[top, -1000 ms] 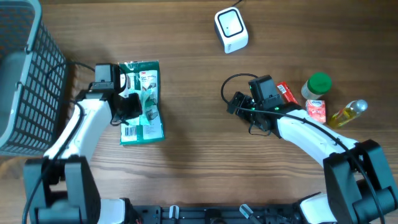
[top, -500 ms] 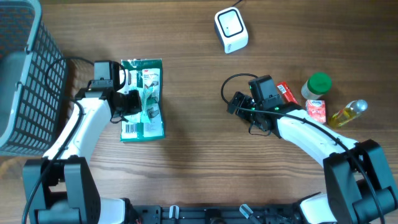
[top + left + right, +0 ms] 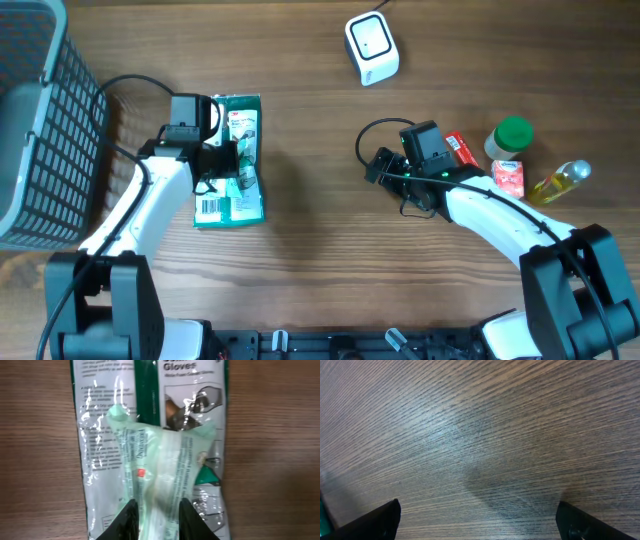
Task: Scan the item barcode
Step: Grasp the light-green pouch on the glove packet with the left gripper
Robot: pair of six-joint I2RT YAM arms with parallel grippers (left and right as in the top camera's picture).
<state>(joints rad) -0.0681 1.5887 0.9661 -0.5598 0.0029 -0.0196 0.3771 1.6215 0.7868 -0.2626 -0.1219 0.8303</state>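
Note:
The item is a green and clear pack of gloves (image 3: 237, 190) lying flat on the wooden table, its white barcode label (image 3: 209, 208) at the near left corner. My left gripper (image 3: 226, 162) sits over the pack's middle. In the left wrist view the gripper (image 3: 157, 522) is shut on a separate pale green plastic (image 3: 160, 460) wrapper, which puckers up between the black fingers (image 3: 125, 520). The white scanner (image 3: 371, 47) stands at the far centre. My right gripper (image 3: 381, 166) hovers open over bare wood (image 3: 477, 520), holding nothing.
A dark wire basket (image 3: 40, 120) fills the left edge. At the right stand a red box (image 3: 462, 150), a green-capped jar (image 3: 512, 135), a small carton (image 3: 509, 177) and a yellow oil bottle (image 3: 560, 182). A black cable loops by the right arm.
My left arm has shifted right, further over the glove pack, and the pack has nudged slightly right and away. The right arm has not moved.

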